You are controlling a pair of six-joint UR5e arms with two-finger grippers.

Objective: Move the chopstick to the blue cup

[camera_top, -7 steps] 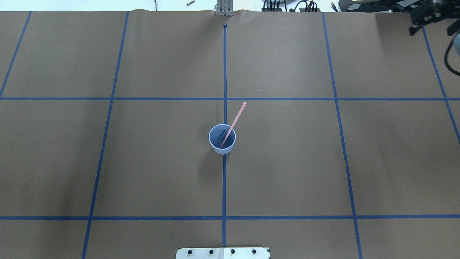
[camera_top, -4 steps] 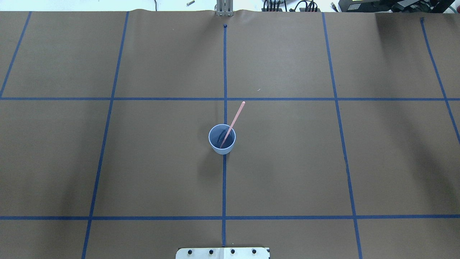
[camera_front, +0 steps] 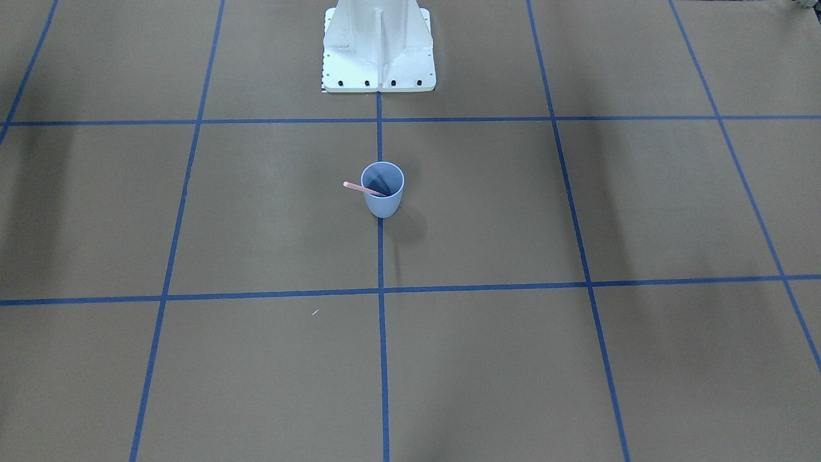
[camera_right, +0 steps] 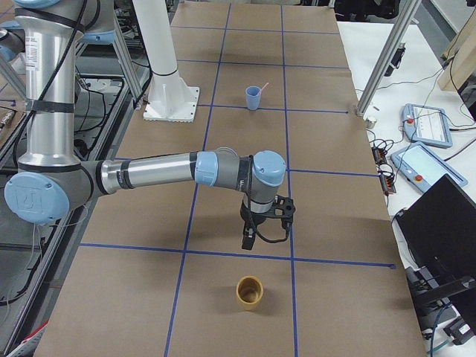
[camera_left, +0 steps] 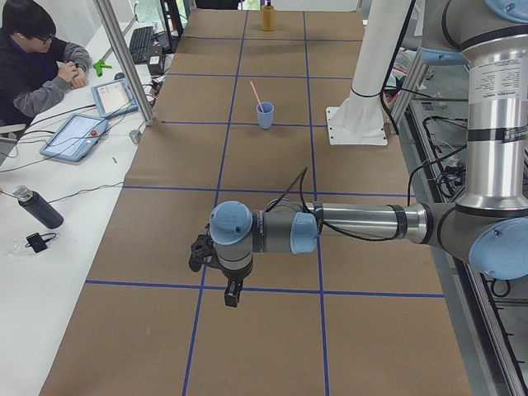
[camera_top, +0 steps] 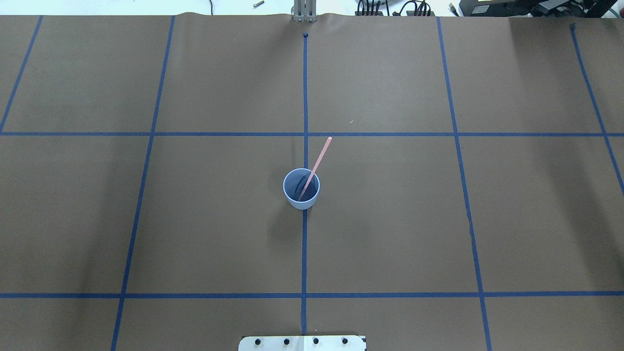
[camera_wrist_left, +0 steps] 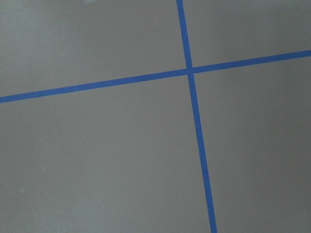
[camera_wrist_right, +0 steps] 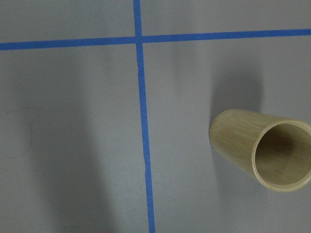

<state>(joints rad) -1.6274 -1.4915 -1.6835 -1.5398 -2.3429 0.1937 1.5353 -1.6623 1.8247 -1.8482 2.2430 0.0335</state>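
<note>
The blue cup stands upright at the table's middle on the centre tape line. One pale pink chopstick stands in it and leans on the rim, its top pointing away from the robot and to its right. Cup and chopstick also show in the front-facing view. My left gripper hangs over the tape grid far to the left of the cup. My right gripper hangs far to the right. Both show only in side views, so I cannot tell if they are open or shut.
A bamboo cup stands just beyond the right gripper and shows in the right wrist view. The robot's white base is behind the blue cup. An operator sits at a side desk with tablets.
The right gripper has left the top right corner of the overhead view. The chopstick's top has shifted slightly. The cup has not moved.
</note>
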